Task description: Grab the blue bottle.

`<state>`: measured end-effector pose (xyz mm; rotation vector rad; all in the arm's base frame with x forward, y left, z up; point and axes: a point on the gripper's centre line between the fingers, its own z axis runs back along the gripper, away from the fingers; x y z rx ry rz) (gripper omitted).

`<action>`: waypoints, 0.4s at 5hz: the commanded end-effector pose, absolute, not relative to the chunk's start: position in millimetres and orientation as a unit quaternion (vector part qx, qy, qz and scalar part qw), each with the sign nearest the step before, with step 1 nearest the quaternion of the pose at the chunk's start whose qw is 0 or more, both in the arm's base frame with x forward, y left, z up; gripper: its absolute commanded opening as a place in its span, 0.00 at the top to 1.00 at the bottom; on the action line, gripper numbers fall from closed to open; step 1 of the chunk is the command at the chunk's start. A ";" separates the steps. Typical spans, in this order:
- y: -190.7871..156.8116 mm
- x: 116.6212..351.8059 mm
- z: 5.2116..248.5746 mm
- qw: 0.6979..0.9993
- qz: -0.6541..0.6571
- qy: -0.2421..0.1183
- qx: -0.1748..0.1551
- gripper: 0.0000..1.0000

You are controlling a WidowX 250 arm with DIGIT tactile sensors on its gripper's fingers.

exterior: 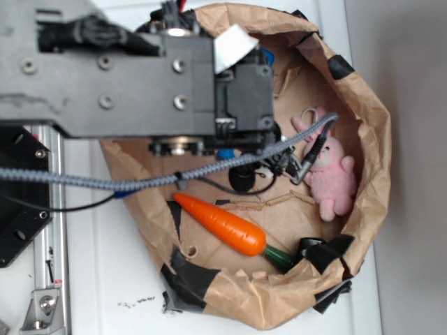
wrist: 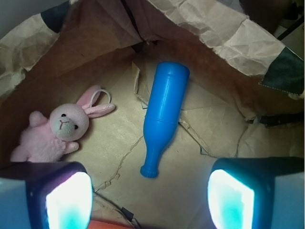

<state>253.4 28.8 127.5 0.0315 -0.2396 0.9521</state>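
Below, blue bottle (wrist: pixel 163 112) lies flat; jaws spread wide above it.

no readable text, labels, brand marks, numbers or signs on anything in either view

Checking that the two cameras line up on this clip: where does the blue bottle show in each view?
Exterior: the blue bottle is almost wholly hidden under the arm; only blue slivers show above and below the wrist.
Wrist: lying flat at centre, neck toward the camera, between the open gripper fingers.
Shared landmark: the pink bunny, on the brown paper bag floor.
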 end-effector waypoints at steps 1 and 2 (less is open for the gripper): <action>54.9 245.4 91.5 0.865 0.482 -0.134 0.019 0.00; 67.0 256.7 62.4 0.856 0.497 -0.134 0.033 0.00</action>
